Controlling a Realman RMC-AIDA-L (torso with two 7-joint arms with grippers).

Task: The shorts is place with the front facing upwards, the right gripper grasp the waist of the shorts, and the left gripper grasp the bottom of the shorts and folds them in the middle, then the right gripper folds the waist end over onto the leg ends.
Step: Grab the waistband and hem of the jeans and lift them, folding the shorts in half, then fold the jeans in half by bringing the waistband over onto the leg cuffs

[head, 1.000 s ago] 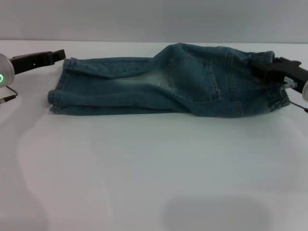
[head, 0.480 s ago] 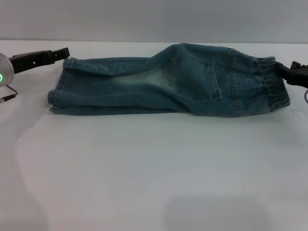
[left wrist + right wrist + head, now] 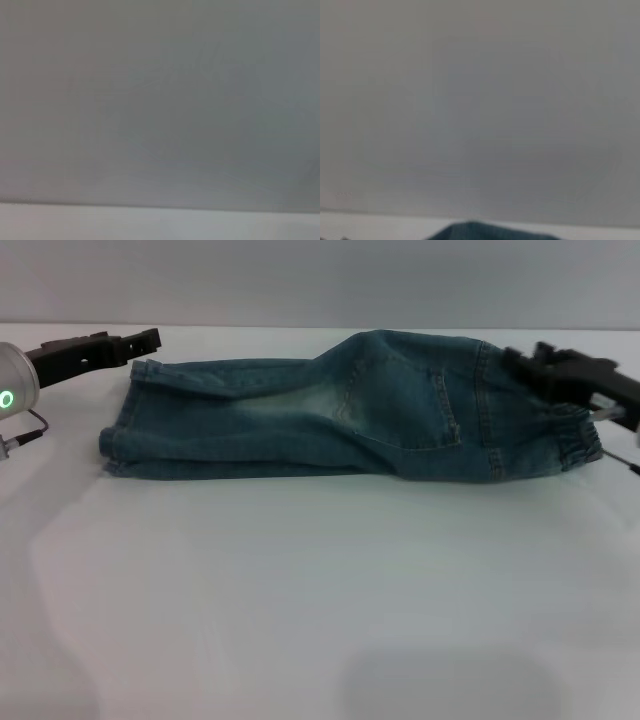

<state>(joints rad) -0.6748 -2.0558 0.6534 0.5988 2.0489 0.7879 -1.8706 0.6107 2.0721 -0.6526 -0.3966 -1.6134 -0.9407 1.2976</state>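
Fingers cannot be read on either gripper: both are dark shapes seen side-on in the head view, and neither wrist view shows them. Nearest the camera, the table [image 3: 320, 620] is bare white across the lower frame. Beyond it, across mid-frame, the shorts [image 3: 350, 410] lie already folded lengthwise into a long band, leg ends at left, elastic waist [image 3: 565, 435] at right, a pocket facing up. At the right edge the right gripper [image 3: 520, 358] reaches in over the waist, its tip over the denim; whether it grips cloth I cannot tell. At the upper left the left gripper [image 3: 150, 337] sits just beyond the leg ends [image 3: 125, 440], apart from the fabric. I judge the first fold done and the second beginning. Next the right gripper must pinch the waist firmly, lift and carry it leftward onto the leg ends.
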